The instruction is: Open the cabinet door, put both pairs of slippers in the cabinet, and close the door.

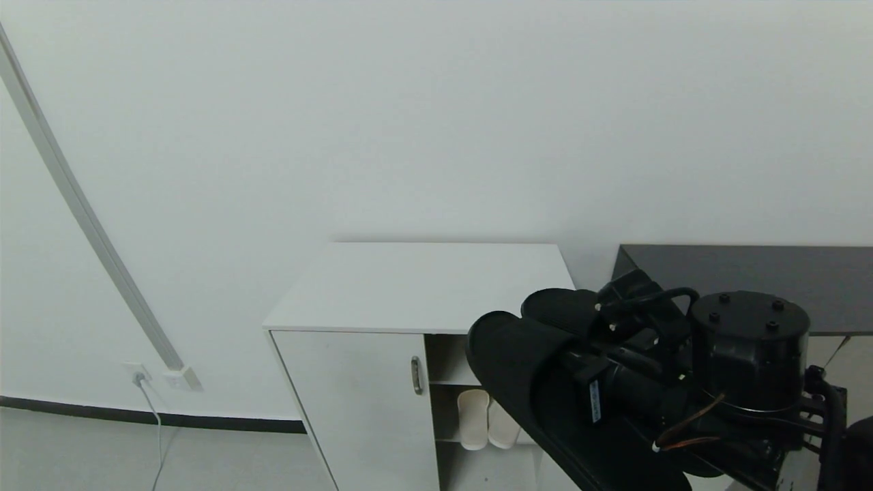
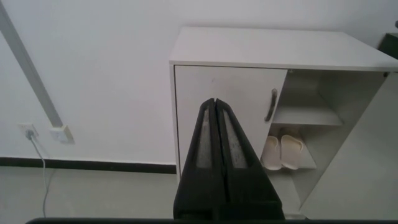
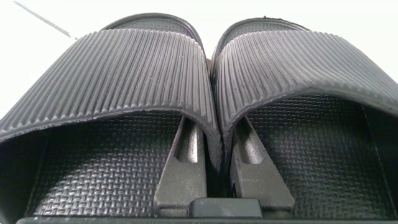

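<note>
Head view: white wooden cabinet (image 1: 416, 286) open on its right side, pale plastic slippers (image 1: 485, 419) on the middle shelf (image 1: 453, 383), black ribbed rubber slippers (image 1: 518, 348) aloft near its right. Left wrist view: left gripper (image 2: 215, 143) pinched together, empty. Right wrist view: right gripper (image 3: 214, 168) clamps both black slippers by their inner edges; clip the shelf and one may slip free.

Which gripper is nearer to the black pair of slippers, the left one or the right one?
Right. The right gripper holds the black slippers, jaws shut on their inner sides. The left gripper, jaws shut and empty, faces the closed cabinet door, apart from them.
</note>
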### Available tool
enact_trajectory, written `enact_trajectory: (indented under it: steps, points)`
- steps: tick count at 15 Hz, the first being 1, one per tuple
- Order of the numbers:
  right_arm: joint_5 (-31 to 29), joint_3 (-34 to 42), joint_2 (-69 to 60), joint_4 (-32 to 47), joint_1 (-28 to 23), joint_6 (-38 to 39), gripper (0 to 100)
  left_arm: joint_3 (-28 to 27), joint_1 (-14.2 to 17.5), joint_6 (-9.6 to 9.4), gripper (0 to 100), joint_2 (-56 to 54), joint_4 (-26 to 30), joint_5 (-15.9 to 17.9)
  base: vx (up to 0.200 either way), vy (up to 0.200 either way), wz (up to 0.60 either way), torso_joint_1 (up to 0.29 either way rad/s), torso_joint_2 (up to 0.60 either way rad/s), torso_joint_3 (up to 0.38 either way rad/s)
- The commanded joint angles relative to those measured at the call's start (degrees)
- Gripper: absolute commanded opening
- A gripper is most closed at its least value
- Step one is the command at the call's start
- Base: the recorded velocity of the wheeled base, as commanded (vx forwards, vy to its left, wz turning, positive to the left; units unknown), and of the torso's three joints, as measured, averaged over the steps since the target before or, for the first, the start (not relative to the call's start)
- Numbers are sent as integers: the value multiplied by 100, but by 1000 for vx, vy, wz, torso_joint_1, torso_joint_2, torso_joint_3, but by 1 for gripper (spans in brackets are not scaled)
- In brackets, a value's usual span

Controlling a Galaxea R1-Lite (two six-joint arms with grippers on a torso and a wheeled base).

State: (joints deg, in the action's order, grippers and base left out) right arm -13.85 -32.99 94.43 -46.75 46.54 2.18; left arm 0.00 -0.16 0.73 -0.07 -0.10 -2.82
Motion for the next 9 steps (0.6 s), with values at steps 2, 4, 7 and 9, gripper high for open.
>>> enact_trajectory:
  steps: [2, 4, 7, 9]
  points:
    - [5, 38, 5, -1, 21, -7, 0, 0, -2, 6, 0, 7, 1, -8, 0, 0, 0, -90, 190, 117]
    - [5, 47, -21, -9, 21, -16, 0, 0, -2, -3, 0, 7, 1, 0, 0, 0, 0, -154, 349, 188]
    - [5, 144, 23, -264, 39, -25, 0, 0, -2, -3, 0, 7, 1, 0, 0, 0, 0, -159, 370, 212]
    - [-21, 152, 102, -291, 144, -42, 0, 0, -2, -3, 0, 7, 1, 0, 0, 0, 0, -171, 396, 227]
